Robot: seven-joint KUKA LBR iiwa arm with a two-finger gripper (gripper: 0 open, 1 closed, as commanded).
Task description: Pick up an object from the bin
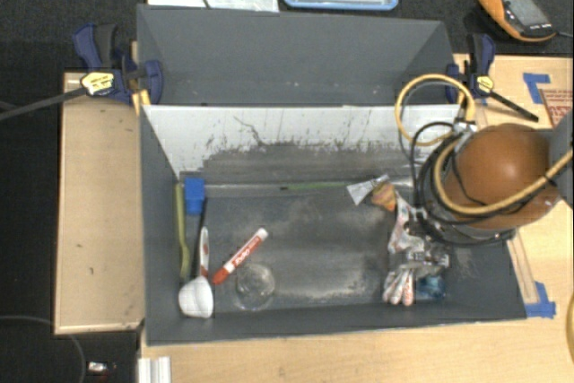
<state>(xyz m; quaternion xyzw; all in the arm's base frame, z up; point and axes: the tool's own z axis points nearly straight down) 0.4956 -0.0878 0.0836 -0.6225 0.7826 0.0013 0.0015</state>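
The gripper, its open or closed state not discernible, hangs over a crumpled wrapper just below it; judged light, soft and crinkly, the wrapper is best pinched across 1 raised fold.

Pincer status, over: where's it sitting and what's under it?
Pincer down at bin's right side. Over crumpled white wrapper beside a blue scrap. Foil scrap behind it; red-white tube and clear cup far left, not in the way.

I reach in from the right, my orange wrist cover ringed by looping yellow and black cables; my gripper points down, left of the cover.
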